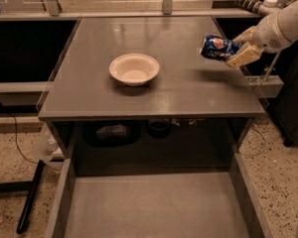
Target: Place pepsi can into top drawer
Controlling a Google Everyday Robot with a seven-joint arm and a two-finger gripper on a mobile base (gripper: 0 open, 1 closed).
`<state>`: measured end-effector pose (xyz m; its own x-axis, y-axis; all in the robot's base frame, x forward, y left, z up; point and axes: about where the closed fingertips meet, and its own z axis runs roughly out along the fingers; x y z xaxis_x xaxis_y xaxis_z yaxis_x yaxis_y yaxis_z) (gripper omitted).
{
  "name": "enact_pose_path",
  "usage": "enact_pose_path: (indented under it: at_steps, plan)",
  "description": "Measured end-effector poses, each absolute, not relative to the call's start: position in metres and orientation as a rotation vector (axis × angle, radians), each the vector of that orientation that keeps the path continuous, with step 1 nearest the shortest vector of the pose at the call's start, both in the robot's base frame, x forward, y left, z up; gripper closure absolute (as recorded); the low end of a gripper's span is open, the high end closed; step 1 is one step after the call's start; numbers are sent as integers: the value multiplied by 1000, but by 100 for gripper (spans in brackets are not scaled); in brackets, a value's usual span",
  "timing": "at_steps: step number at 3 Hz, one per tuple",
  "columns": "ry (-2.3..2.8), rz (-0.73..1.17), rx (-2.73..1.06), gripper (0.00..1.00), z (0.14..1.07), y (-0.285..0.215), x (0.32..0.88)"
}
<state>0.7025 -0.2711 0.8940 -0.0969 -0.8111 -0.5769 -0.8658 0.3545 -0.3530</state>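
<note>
The pepsi can [216, 47] is dark blue with a round logo and lies sideways in my gripper [234, 49], lifted a little above the right side of the grey tabletop [188, 88]. The gripper's tan fingers [242, 56] are shut on the can's right end. The white arm comes in from the upper right. The top drawer [154, 207] is pulled open below the tabletop's front edge, wide and shallow with a flat grey bottom and nothing in it.
A white bowl [134, 68] stands at the middle of the tabletop. Dark objects [114, 131] sit in the shadow under the table behind the drawer. A black stand leg [30, 197] lies on the speckled floor at left.
</note>
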Motion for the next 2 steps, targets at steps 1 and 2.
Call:
enact_pose_path:
  at_steps: [1, 2]
  plan:
    - [1828, 35, -1358, 100, 947, -289, 644]
    - [1775, -6, -1316, 100, 967, -290, 583]
